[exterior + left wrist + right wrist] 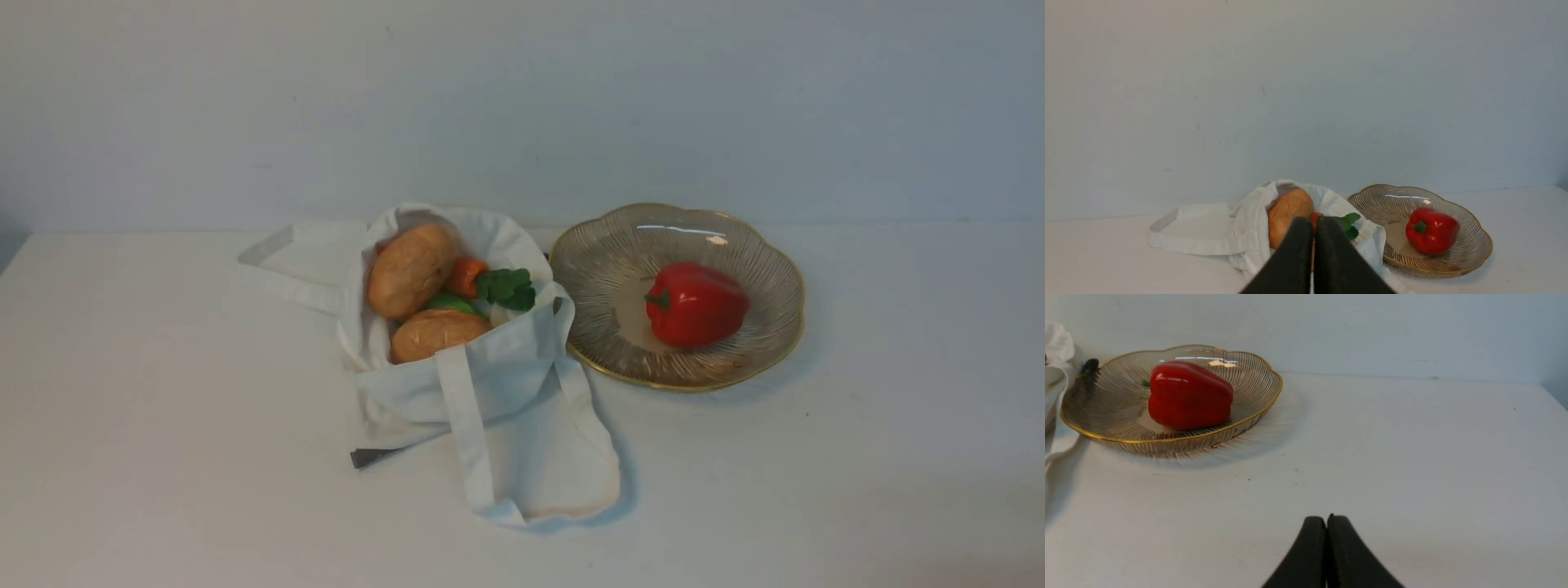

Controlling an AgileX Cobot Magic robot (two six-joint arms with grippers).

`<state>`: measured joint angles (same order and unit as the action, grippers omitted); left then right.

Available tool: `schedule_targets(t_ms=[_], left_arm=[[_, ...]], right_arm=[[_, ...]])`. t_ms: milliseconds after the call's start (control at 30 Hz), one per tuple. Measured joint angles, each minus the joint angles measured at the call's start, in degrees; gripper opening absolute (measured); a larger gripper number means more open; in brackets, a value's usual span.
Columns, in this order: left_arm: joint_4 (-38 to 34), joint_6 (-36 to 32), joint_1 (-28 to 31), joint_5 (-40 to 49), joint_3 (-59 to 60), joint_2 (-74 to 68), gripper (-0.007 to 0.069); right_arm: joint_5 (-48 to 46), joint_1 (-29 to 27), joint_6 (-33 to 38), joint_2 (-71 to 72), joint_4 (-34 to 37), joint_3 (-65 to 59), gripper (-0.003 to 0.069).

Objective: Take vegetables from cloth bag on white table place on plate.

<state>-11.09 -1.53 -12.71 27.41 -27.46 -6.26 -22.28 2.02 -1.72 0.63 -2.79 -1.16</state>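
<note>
on my front feed the red bell pepper [695,304] lies on its side in the scalloped glass plate [604,269], green stem toward the cloth bag [490,384]. the bag sits just left of the plate on the white worktop [857,457], its mouth open, one strap handle [467,425] draped forward and the other [282,273] trailing off to the left. inside it i see two brown potatoes [411,269] [437,331], an orange carrot [467,275] and green leaves [508,287]. neither arm shows on the front feed. my left fingers [1313,228] are clenched with nothing between them, raised in front of the bag. my right fingers [1326,528] are clenched too, over bare worktop, well apart from the plate.
</note>
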Motion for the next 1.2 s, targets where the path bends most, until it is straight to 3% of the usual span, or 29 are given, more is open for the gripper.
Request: schedule_targets(t_ms=[233,533,700,1200], left_arm=[[2.27,-2.76,0.44,0.43,5.30,0.00,-0.0004],[4.95,-3.64,8.57,-2.61,20.31,5.22,-0.0004],[7.66,-3.75,8.90,-5.71,27.50,6.84,-0.0004],[8.08,-3.80,8.95,-5.58,28.97,6.84,-0.0004]], right_arm=[[0.00,0.00,0.00,0.00,0.00,0.00,-0.0015],[0.00,0.00,0.00,0.00,0.00,0.00,-0.0015],[0.00,0.00,0.00,0.00,0.00,0.00,-0.0015],[0.05,0.00,0.00,0.00,0.00,0.00,-0.0015]])
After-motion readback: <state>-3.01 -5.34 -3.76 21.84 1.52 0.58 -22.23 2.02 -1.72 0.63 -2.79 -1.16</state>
